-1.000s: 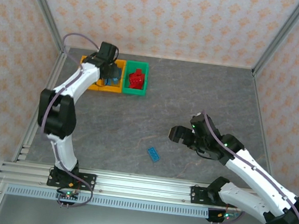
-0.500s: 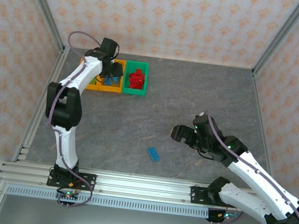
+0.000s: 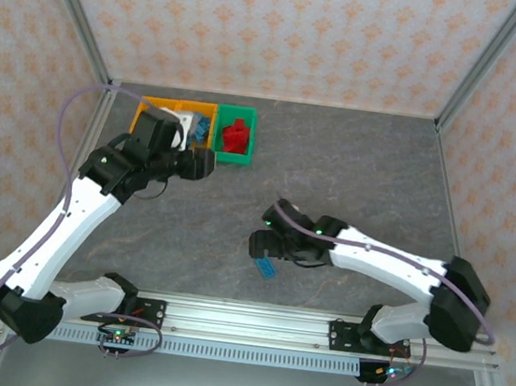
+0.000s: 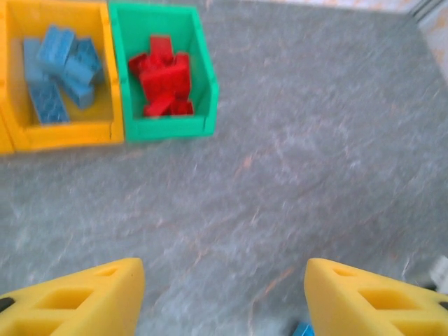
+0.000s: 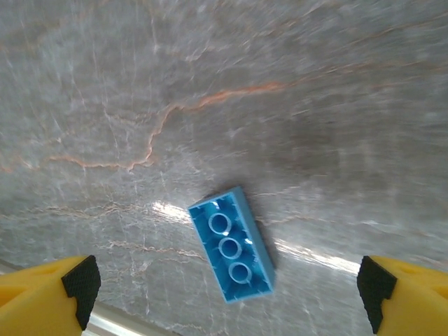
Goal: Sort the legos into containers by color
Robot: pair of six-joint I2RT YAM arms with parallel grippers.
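Hovering with its jaws spread wide, the right gripper [image 5: 225, 299] holds nothing. Its yellow fingertips [image 5: 45, 294] sit at the two lower corners of the wrist view. Between them, touching neither, a lone light blue brick [image 5: 231, 253] lies on the grey marbled table [image 5: 210, 84]. Its hollow underside, with three round tubes, is turned up, and its long side runs at a slant. Seen from above, this gripper hangs just over the brick near the front middle of the table, with the right arm [image 3: 391, 261] reaching leftward to it.

The left gripper [image 4: 224, 301] is likewise spread wide and empty. It is well apart from the right one, above bare table just in front of the containers. At the back of the table the green bin [image 4: 168, 129] holds a heap of red bricks [image 4: 162, 80]. Touching its left side, an orange bin [image 4: 66, 134] holds several light blue bricks [image 4: 59, 70]. A second orange bin [image 3: 148, 104] stands left of that; I cannot tell what it holds.
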